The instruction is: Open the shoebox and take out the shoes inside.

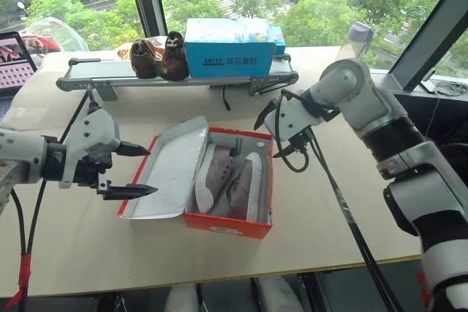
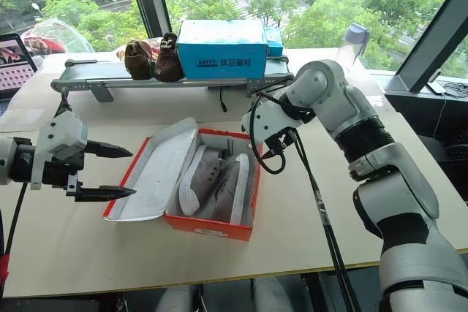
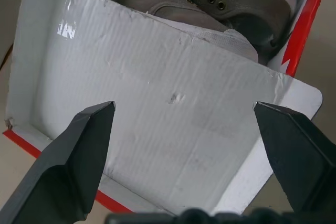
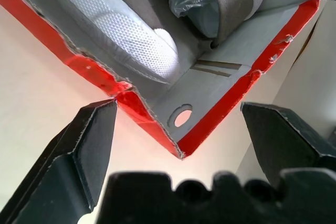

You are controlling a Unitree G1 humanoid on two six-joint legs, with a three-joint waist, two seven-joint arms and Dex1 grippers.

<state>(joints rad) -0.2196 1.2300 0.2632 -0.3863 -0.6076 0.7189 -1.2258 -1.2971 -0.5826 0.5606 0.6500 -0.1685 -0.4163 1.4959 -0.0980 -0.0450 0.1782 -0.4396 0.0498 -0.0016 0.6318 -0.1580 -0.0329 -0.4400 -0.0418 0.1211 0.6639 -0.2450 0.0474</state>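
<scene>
The red shoebox (image 1: 227,223) stands open in the middle of the table. Its lid (image 1: 164,169) lies folded out to the left, white inside up. Two grey shoes (image 1: 230,184) with white soles lie side by side in the box. My left gripper (image 1: 152,171) hovers at the lid's left edge, open, with nothing between its fingers. In the left wrist view, the lid (image 3: 157,103) fills the gap between the fingers. My right gripper (image 4: 178,106) is open over the box's far right corner (image 4: 181,153), pointing down, holding nothing.
A grey conveyor rack (image 1: 95,74) at the back of the table carries a blue box (image 1: 230,49) and two brown fuzzy shoes (image 1: 161,56). A laptop (image 1: 14,60) sits at the far left. A clear bottle (image 1: 356,38) stands at the back right. Black cables hang from my right arm.
</scene>
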